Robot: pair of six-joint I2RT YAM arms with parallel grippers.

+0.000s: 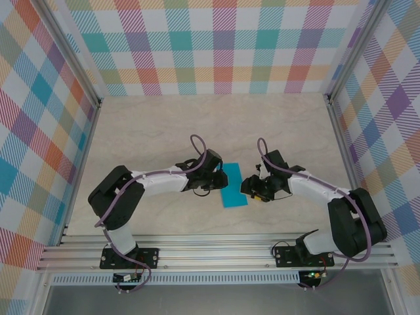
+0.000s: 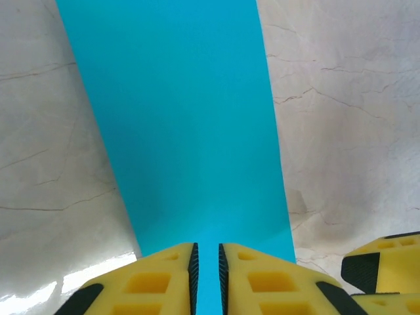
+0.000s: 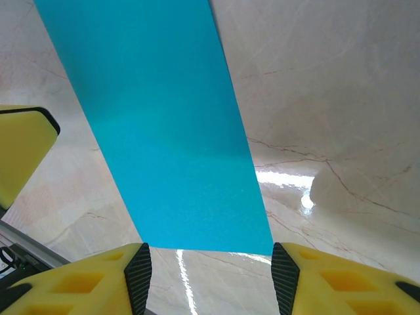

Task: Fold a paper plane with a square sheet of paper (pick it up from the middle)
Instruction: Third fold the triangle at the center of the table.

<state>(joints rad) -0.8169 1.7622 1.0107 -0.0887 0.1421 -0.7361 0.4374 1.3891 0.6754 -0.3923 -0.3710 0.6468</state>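
The paper (image 1: 232,184) lies on the table (image 1: 164,131) between the arms, apparently folded narrow. The left end effector (image 2: 207,279) hovers just above it, fingers nearly together; the right end effector (image 3: 210,275) hovers open at the other edge, empty. Next likely calls for a careful lift.

Open tabletop (image 1: 197,125) beyond (walls (image 1: 39,131) aside)

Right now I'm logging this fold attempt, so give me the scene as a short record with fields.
paper: teal-blue sheet, a long strip shape, lying on the table between the arms
left end effector: jaws nearly shut, just above the paper, not gripping
right end effector: jaws open, straddling the paper's other end, not gripping
plane: not yet formed
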